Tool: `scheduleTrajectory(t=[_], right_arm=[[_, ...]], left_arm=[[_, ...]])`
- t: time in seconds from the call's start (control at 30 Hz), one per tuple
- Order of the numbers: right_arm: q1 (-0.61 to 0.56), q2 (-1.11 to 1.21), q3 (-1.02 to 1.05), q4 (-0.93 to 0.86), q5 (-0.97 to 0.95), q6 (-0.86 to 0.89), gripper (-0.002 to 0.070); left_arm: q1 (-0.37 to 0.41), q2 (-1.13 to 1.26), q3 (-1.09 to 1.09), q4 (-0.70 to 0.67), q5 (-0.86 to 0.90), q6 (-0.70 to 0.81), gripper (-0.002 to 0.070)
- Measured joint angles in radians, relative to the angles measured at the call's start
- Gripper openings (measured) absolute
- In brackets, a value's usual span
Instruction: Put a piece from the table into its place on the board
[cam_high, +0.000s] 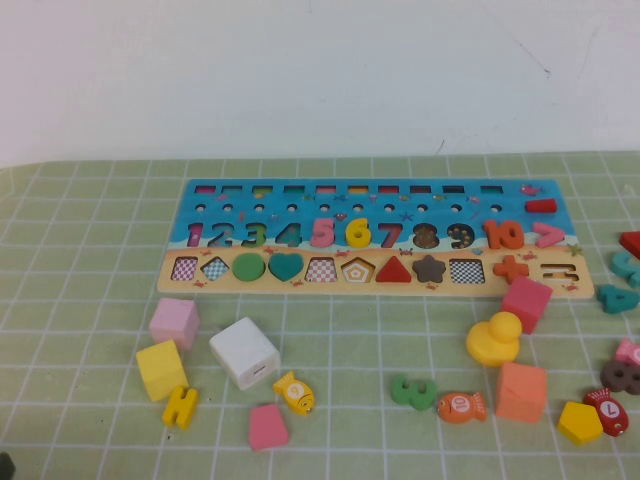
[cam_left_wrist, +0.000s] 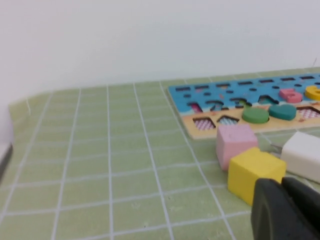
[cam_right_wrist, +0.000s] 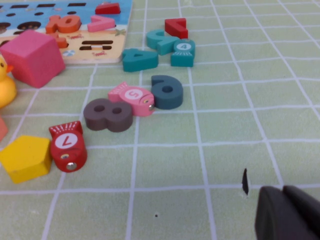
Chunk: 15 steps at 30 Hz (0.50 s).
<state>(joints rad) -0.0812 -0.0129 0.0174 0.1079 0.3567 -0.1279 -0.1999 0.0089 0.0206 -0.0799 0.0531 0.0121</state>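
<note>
The yellow 6 (cam_high: 358, 232) already sits in its slot on the board (cam_high: 240, 200), between the 5 and the 7, so the placing looks done. The left gripper (cam_left_wrist: 285, 210) hangs well above the table (cam_left_wrist: 100, 165) with a yellow cube (cam_left_wrist: 252, 170) in its camera's view; the right gripper (cam_right_wrist: 290, 215) hovers over bare table near a brown 8 (cam_right_wrist: 107, 114). Both sets of fingers are shut and empty. Next, judging by this, both arms only need to stay clear.
</note>
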Motion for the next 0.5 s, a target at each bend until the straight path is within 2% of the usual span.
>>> scheduleTrajectory(t=[0.17,0.33,0.5], right_arm=[[0.000,0.000,0.000,0.000,0.000,0.000,-0.0003],[0.000,0.000,0.000,0.000,0.000,0.000,-0.0003],[0.000,0.000,0.000,0.000,0.000,0.000,-0.0003]], left_arm=[[0.039,-0.019,0.000,0.004,0.060,0.015,-0.0002],[0.090,-0.022,0.000,0.005,0.244,-0.071,-0.0002],[0.092,-0.022,-0.002,0.004,0.258,-0.098,-0.0002]])
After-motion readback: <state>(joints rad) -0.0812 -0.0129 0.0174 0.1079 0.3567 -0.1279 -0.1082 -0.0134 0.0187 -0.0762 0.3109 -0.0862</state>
